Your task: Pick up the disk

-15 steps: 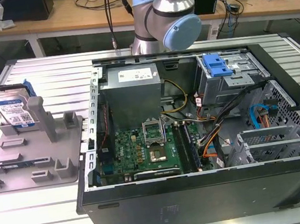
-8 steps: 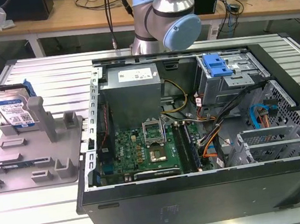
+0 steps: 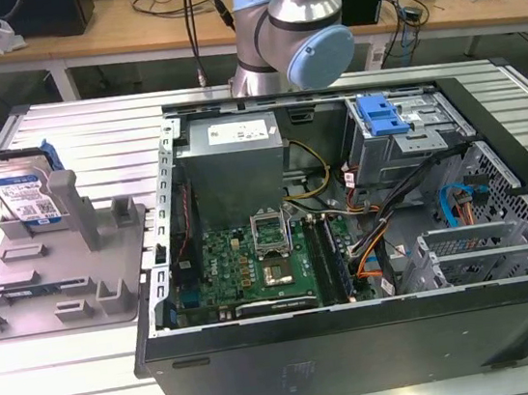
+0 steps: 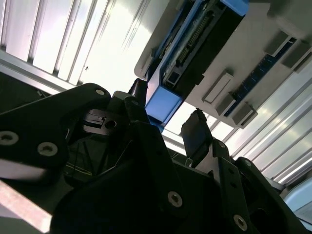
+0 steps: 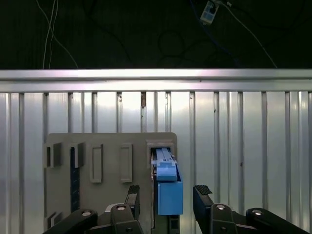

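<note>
The disk (image 3: pixel 25 195) stands upright on edge in the grey fixture plate (image 3: pixel 80 280) at the exterior view's left, silver with a white-and-blue label and a blue frame. In the first wrist view its blue edge (image 5: pixel 169 187) lies between my two fingers (image 5: pixel 202 192), with a gap on each side. My gripper (image 5: pixel 167 194) is open and straddles the disk without touching it. The second wrist view shows the same blue edge (image 4: pixel 163 105) between the dark fingertips (image 4: pixel 195 129) of the gripper (image 4: pixel 168 117).
An open computer case (image 3: pixel 361 341) fills the middle and the exterior view's right, with a blue drive-bay latch (image 3: pixel 380 116) inside. Upright posts (image 3: pixel 65 199) stand beside the disk. The ribbed metal table's edge (image 5: pixel 156 74) lies beyond the fixture plate (image 5: pixel 112 161).
</note>
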Action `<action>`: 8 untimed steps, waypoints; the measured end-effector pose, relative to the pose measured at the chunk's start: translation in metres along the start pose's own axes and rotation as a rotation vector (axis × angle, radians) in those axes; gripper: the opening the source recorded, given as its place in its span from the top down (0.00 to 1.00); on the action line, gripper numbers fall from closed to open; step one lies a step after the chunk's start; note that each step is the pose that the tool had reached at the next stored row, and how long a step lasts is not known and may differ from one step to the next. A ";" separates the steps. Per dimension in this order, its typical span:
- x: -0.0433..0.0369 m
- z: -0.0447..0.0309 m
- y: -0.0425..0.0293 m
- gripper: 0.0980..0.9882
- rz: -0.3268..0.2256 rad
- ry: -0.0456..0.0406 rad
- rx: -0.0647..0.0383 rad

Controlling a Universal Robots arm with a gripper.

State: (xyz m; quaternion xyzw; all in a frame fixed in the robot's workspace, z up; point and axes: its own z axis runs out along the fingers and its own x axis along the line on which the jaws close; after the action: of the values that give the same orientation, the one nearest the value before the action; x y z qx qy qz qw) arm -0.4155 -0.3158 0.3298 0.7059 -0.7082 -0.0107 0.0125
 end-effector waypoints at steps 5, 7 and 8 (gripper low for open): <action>0.0000 0.0059 -0.0002 0.48 -0.008 0.0003 0.000; 0.0000 0.0085 -0.0003 0.48 -0.011 0.0005 0.000; -0.0001 0.0101 -0.0003 0.48 -0.014 0.0007 0.000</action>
State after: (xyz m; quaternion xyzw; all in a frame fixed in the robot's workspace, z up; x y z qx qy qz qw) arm -0.4156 -0.3158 0.3197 0.7107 -0.7033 -0.0105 0.0127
